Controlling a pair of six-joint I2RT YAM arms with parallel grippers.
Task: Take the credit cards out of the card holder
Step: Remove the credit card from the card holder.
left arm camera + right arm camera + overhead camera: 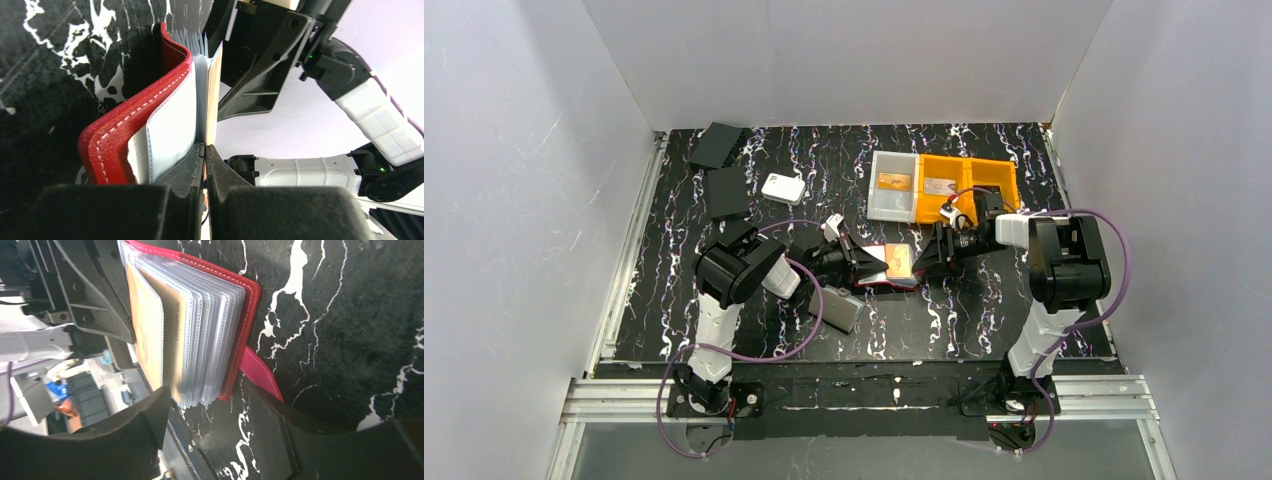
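Card holder (886, 268) located mid-table (984, 300), between both arms, pages fanned open. Left gripper (205, 152) found clamped tight on sleeve page (200, 105); judged to anchor holder and keep that page presented. Orange-gold card (149, 325) seen lodged in front sleeve. Right gripper (210, 407) set wide, nothing held, jaws straddling sleeve stack; judged placed for pinch on card. Loose card (892, 182) observed in grey bin (879, 208), second card (941, 187) in orange bin (996, 172); extraction judged part done.
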